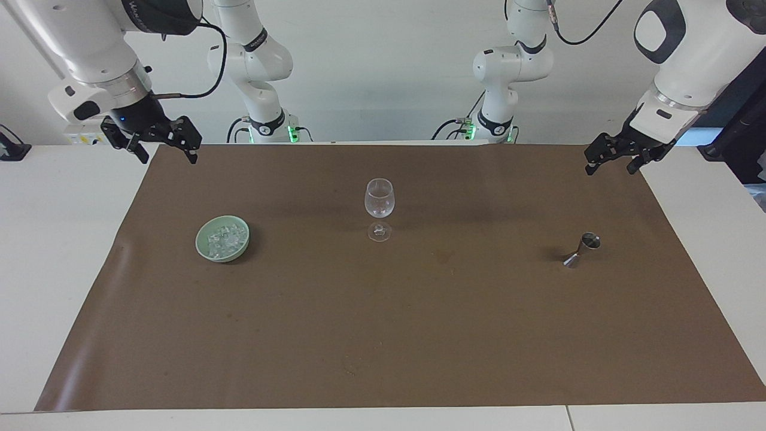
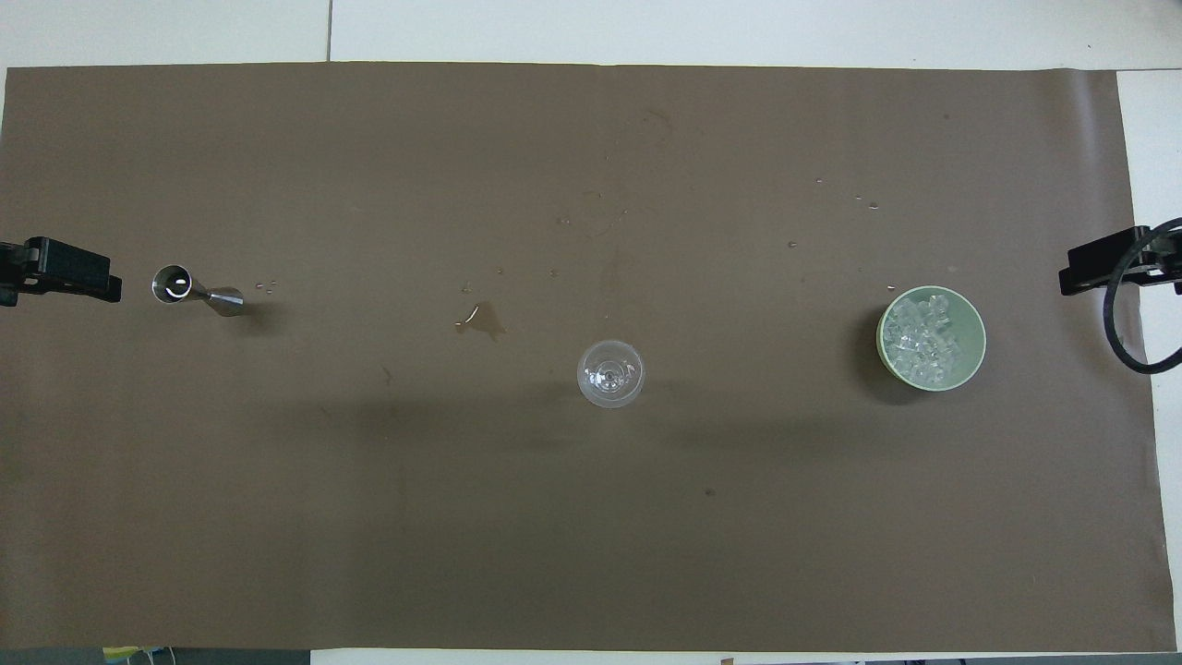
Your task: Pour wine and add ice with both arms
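Here, one wine glass (image 1: 379, 206), one bowl (image 1: 222, 238) (ice (image 1: 222, 240)), one jigger (image 1: 582, 249).

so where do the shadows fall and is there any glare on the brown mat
Facing view: the wine glass and the metal measuring cup each have a soft shadow beside them, and the mat shows a pale sheen along its edge at the right arm's end. Overhead view: a dark shadow hugs the green bowl, and a broad faint band crosses the mat around the glass; no hard glare.
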{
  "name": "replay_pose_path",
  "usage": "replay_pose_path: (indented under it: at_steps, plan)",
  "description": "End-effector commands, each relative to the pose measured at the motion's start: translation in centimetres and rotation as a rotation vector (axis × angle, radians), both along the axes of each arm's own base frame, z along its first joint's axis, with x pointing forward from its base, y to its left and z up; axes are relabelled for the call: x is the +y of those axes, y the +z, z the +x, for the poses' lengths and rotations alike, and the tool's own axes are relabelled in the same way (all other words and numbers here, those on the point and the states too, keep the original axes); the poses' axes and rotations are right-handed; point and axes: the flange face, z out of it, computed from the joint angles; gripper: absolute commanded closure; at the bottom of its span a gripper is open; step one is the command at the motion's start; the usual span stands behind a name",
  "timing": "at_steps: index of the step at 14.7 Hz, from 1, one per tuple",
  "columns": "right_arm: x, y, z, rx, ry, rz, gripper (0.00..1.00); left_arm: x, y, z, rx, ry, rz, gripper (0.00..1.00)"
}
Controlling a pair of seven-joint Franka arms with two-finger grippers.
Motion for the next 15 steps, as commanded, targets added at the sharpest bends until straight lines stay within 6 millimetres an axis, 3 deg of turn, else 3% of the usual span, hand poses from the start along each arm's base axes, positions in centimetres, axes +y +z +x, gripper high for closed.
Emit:
replay_pose_path:
  at_steps: [1,9,13,15]
  plan:
    - [-0.1,0.0,-0.5,0.005,0.022,0.021,0.0,-0.3,-0.2,-0.3,0.006,-0.022,-0.01,0.0]
    - [0.3,-0.2,-0.6,0.01,0.022,0.021,0.0,0.6,-0.4,-0.4,0.018,0.027,-0.014,0.0]
    - [0.0,-0.1,-0.7,0.008,0.017,0.021,0.0,2.7,-2.7,0.7,0.094,0.312,-0.118,0.0]
    - [0.1,-0.1,-0.7,0.008,0.019,0.021,0.0,4.5,-5.3,1.9,0.167,0.541,-0.16,0.0]
